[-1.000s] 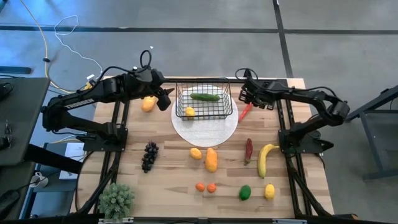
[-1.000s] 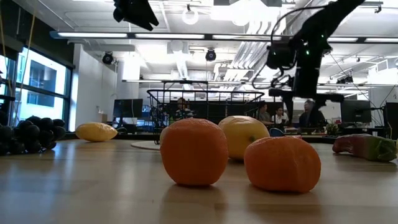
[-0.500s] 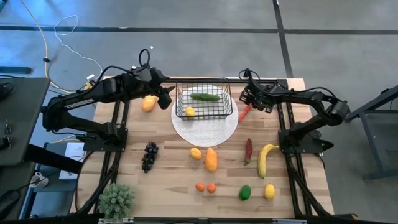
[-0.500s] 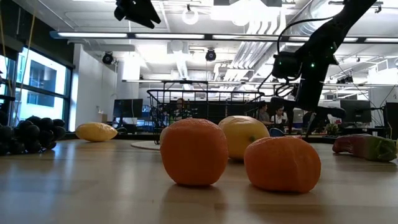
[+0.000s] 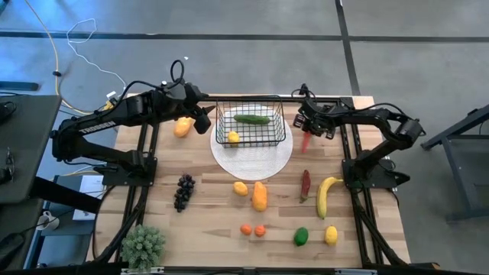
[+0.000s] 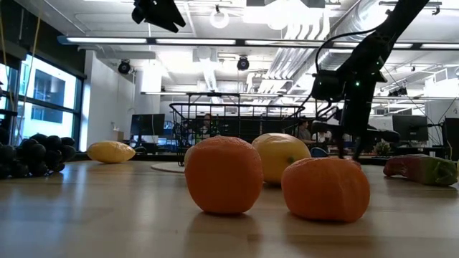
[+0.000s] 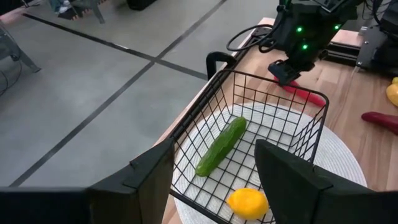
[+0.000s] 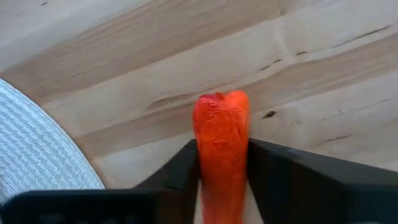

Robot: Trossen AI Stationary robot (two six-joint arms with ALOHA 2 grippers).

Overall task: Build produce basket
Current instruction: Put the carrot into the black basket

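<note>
I see the wooden table (image 5: 206, 218) with a round white plate (image 5: 252, 159) near its back edge, and the black wire basket (image 5: 250, 122) sits on that plate. A green cucumber (image 5: 251, 118) and a yellow lemon (image 5: 233, 137) already lie in the basket. More fruit waits toward the front edge, like the banana (image 5: 325, 195), the grapes (image 5: 183, 191) and two oranges (image 5: 253, 229). I think I am on the step of picking up the red chilli (image 5: 306, 140), which lies just beside the plate on the right side of the table. My right gripper (image 5: 311, 126) is down on it, with both fingers squeezed against its sides. Next I would lift it and carry it over the basket rim, then let go. My left gripper (image 5: 205, 121) hangs by the left side of the basket, fingers apart and holding nothing. The right wrist view shows the squeeze on the chilli up close, which the high view cannot show. The left wrist view looks into the basket.
</note>
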